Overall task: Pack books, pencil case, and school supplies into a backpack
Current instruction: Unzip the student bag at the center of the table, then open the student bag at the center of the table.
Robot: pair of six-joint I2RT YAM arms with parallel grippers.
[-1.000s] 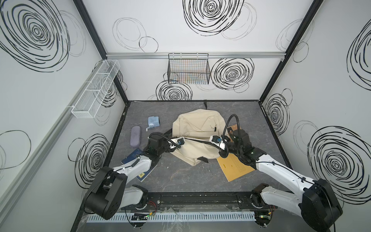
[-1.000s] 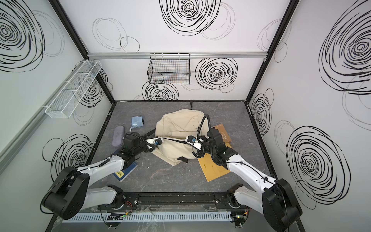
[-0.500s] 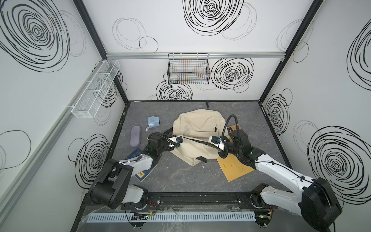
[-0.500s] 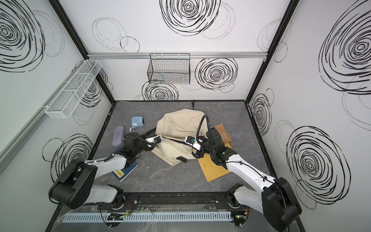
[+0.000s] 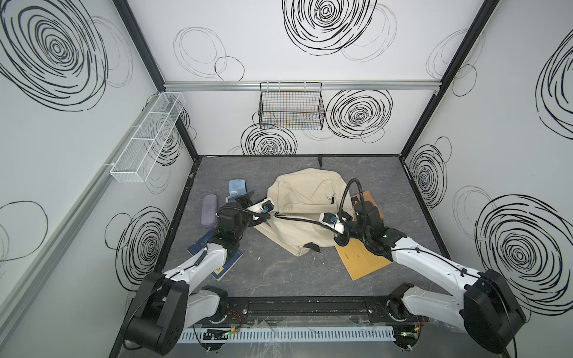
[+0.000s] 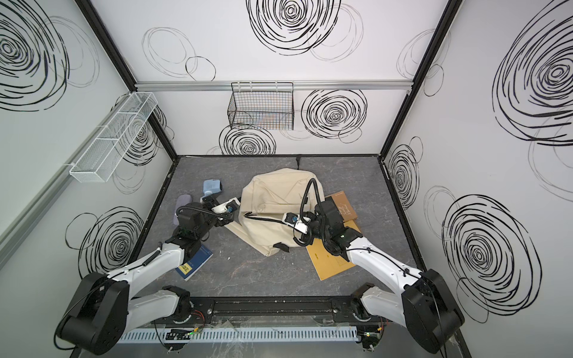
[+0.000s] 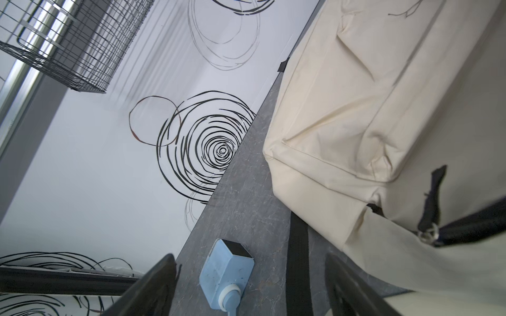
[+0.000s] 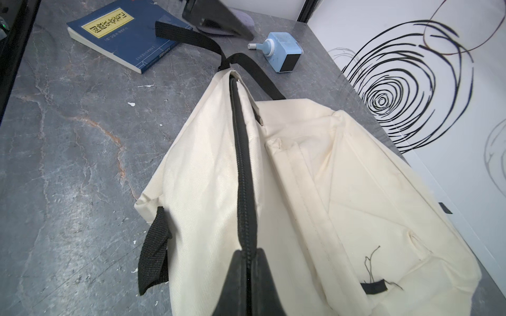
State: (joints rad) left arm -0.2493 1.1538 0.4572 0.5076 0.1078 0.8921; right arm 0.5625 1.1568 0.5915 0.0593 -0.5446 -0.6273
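Lying slumped on the grey table (image 5: 279, 279), the cream backpack (image 5: 307, 198) has its black zip line (image 8: 242, 164) pinched between the closed jaws of the right gripper (image 8: 247, 262), apparently to keep the seam taut; the left gripper (image 7: 249, 262) hangs wide and empty beside a strap (image 7: 298, 260), near the unpacked sharpener (image 5: 237, 187), pencil case (image 5: 209, 210) and navy book (image 8: 123, 35).

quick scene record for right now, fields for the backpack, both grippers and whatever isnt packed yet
backpack: lying on the table
right gripper: shut, pinching the backpack's zip line
left gripper: open, empty, beside the backpack
blue book: on the table, outside
brown book: on the table, partly under the right arm
pencil case: on the table, outside
sharpener: on the table, outside
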